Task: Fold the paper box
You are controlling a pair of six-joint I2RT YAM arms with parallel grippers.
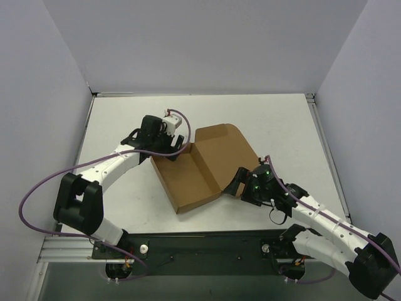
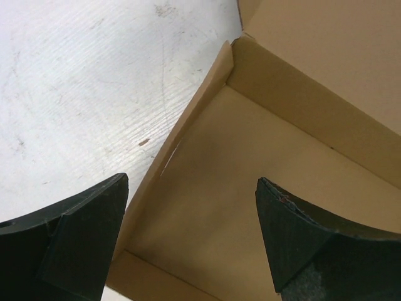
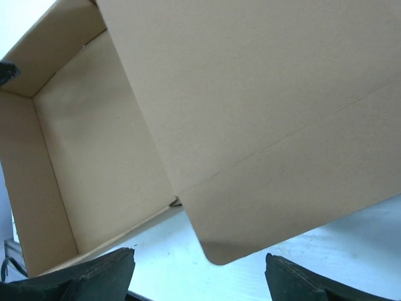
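Top external view: paper box [image 1: 188,182] is seen mid-worktop [image 1: 119,119], between the arms. Plain brown corrugated tray, walls raised, round-cornered lid flap left open. Judged light, stiff, easily creased; the lid's free edge is favoured for gripping. Left pincer [image 2: 191,207] and right pincer [image 3: 199,266] are spread wide, nothing held.

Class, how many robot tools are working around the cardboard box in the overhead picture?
2. The left tool is at the far left corner of the paper box; the right tool is at its right side. None seems hidden.
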